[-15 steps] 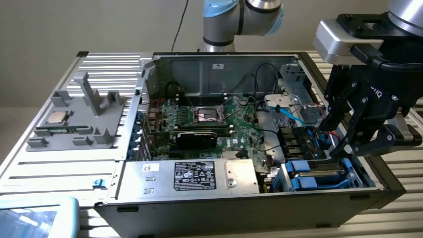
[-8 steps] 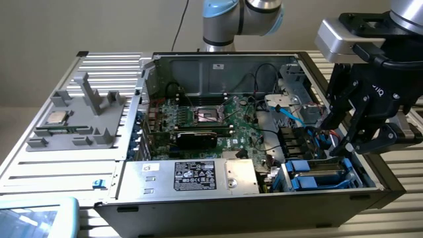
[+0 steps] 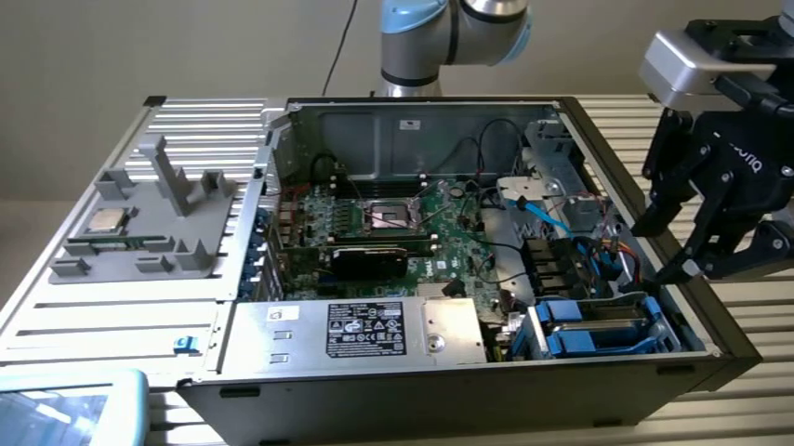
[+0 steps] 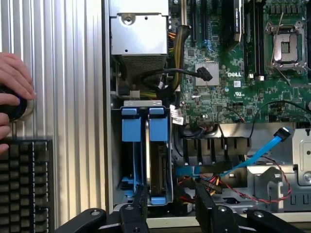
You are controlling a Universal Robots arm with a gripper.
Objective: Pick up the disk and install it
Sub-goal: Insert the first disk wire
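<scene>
Inside the case [image 3: 434, 400], two blue carriers [image 4: 132, 127] [image 4: 159, 127]

The disk [image 4: 159, 167] stands on edge in the drive bay [image 4: 116, 160] at a corner of the case, clipped in a bright blue carrier. Its blue front tab faces out of the bay, level with a second blue carrier [image 4: 133, 124] just beside it. A narrow strip of its metal side shows along the slot. In the exterior view the disk [image 3: 598, 338] sits low at the case's near corner on that view's right. It seems fully seated, though shadow makes that uncertain.
</scene>
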